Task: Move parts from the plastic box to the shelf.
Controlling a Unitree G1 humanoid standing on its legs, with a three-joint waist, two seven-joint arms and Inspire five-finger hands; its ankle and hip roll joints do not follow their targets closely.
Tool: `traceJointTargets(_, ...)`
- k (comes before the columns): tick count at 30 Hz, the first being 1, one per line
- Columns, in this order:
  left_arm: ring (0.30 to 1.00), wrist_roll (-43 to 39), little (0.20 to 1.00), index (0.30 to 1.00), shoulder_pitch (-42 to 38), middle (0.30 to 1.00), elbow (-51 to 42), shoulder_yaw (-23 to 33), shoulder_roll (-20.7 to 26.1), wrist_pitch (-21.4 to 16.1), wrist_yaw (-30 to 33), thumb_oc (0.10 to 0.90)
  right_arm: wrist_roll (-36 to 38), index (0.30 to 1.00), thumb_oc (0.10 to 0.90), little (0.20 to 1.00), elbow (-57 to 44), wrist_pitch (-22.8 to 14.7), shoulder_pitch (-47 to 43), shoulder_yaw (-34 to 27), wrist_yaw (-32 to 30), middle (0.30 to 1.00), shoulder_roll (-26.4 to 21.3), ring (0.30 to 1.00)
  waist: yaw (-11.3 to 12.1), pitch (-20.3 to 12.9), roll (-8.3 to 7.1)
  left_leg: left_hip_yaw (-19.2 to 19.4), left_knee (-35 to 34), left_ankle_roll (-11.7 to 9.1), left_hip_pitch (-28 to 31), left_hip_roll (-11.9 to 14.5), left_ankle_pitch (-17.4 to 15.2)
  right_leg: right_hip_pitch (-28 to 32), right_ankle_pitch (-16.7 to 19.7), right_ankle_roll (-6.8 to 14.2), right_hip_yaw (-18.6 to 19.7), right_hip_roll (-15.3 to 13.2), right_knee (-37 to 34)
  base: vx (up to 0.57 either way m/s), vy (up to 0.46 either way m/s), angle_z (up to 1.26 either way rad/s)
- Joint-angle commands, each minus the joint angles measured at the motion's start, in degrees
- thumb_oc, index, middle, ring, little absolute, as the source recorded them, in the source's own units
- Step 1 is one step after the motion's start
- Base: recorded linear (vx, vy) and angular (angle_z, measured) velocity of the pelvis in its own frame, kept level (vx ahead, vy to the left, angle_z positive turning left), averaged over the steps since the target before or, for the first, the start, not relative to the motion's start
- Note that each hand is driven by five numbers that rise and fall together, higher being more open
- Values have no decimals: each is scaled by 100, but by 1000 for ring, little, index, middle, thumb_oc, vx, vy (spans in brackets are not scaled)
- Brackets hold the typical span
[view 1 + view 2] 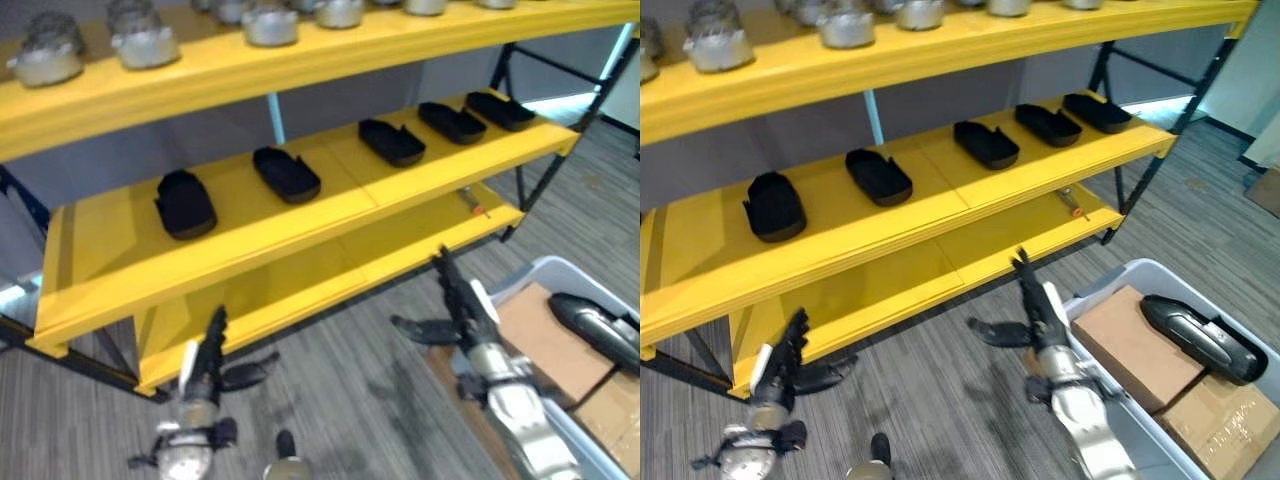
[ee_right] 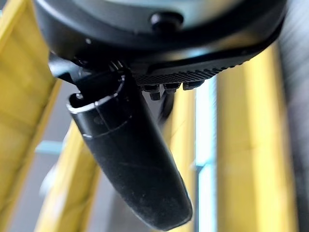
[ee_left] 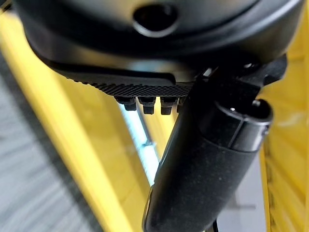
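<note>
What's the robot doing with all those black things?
It is moving parts from the plastic box onto the yellow shelf. Five black parts already sit in a row there. One more part lies in the box on cardboard. The left hand and right hand are open and hold nothing.

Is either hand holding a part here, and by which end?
Nothing is held. The left hand and right hand are open, fingers straight, above the floor.

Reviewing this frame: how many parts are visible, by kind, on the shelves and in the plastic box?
Black parts on the middle shelf: 5, first at
Silver metal parts on the top shelf: about 10 in the left eye view, first at
Black part in the plastic box: 1
Total: about 16
</note>
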Motion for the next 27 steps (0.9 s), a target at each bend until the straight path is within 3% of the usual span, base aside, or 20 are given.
traceJointTargets(1, 1000, -129, 1000, 1000, -854, 1000, -527, 302, 562, -450, -145, 900, 80, 1000, 900, 1000, -810, -624, -608, -343, -2, 1000, 355, 1000, -65, 67, -335, 270, 253, -20, 501, -543, -1208, -1103, 750, -703, 403, 319, 123, -29, -169, 6)
traceJointTargets(10, 1000, -70, 1000, 1000, -1091, 1000, -372, 67, 573, -445, -258, 900, 101, 1000, 900, 1000, -973, -755, -166, -870, -7, 1000, 277, 1000, -530, 34, -328, 440, 234, -12, 589, -163, -1073, -1216, 750, -682, 573, 597, -61, -15, -143, -32)
traceJointTargets(17, 1000, -80, 1000, 1000, -1435, 1000, -324, -347, 589, -445, -412, 900, 204, 1000, 900, 1000, -1059, -873, 87, -1162, -8, 1000, 245, 1000, -897, -59, -377, 403, 754, -20, 682, 78, -1243, -1235, 743, -688, 752, 734, -61, 5, -162, -7)
traceJointTargets(20, 1000, -152, 1000, 1000, -1501, 1000, -390, -291, 594, -465, -333, 900, 158, 1000, 900, 1000, -981, -872, -237, -989, -107, 1000, 189, 1000, -716, 141, -366, -476, 1407, 20, 310, -253, -1436, -1233, 604, -778, 1017, 847, -61, -29, -141, -35)
traceJointTargets(22, 1000, -180, 1000, 1000, -1482, 1000, -424, -204, 611, -472, -286, 900, 131, 1000, 900, 1000, -894, -851, -431, -838, -143, 1000, 214, 1000, -541, 255, -446, -701, 1389, 124, 93, -517, -1621, -1177, 605, -819, 1249, 912, -61, -19, -175, -139)
traceJointTargets(23, 1000, -161, 1000, 1000, -1379, 1000, -442, -130, 633, -472, -262, 900, 119, 1000, 900, 1000, -834, -841, -490, -744, -121, 1000, 244, 1000, -411, 328, -452, -897, 1194, 230, -107, -700, -1564, -1116, 656, -861, 1440, 998, -58, 34, -122, -173)
traceJointTargets(27, 1000, -123, 1000, 1000, -1239, 1000, -430, -83, 646, -480, -215, 900, 118, 1000, 900, 1000, -688, -864, -523, -625, -133, 1000, 275, 1000, -236, 455, -445, -1358, 512, 344, -630, -966, -1092, -1061, 761, -918, 1811, 1166, 74, 72, -17, -108)
